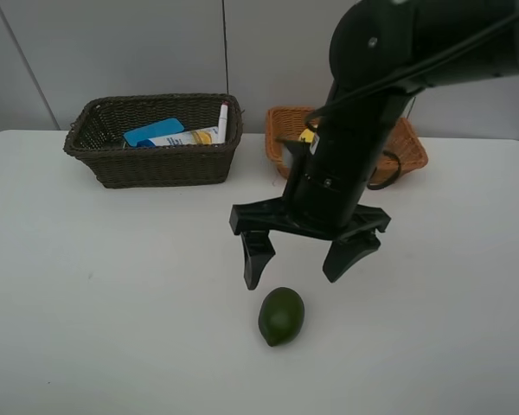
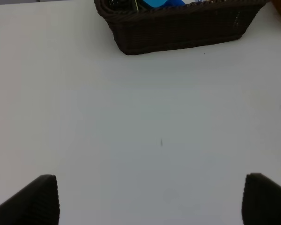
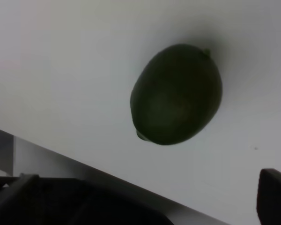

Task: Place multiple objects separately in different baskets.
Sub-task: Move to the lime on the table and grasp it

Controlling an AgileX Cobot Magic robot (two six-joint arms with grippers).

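A whole green lime (image 1: pixel 281 316) (image 3: pixel 176 93) lies alone on the white table. My right gripper (image 1: pixel 294 277) (image 3: pixel 140 201) hangs open just above and behind it, touching nothing. The dark brown basket (image 1: pixel 156 166) (image 2: pixel 178 30) at the back left holds a blue-capped white bottle (image 1: pixel 177 137) and a pink-tipped white marker (image 1: pixel 223 117). At the back, mostly hidden by my right arm, stands the orange-tan basket (image 1: pixel 408 143), with a bit of yellow lemon (image 1: pixel 308 135) showing. My left gripper (image 2: pixel 150 201) is open over bare table, facing the dark basket.
The white table (image 1: pixel 112 285) spreads wide around the lime. A grey wall stands behind both baskets. My right arm (image 1: pixel 355 147) reaches in from the upper right, across the front of the orange-tan basket.
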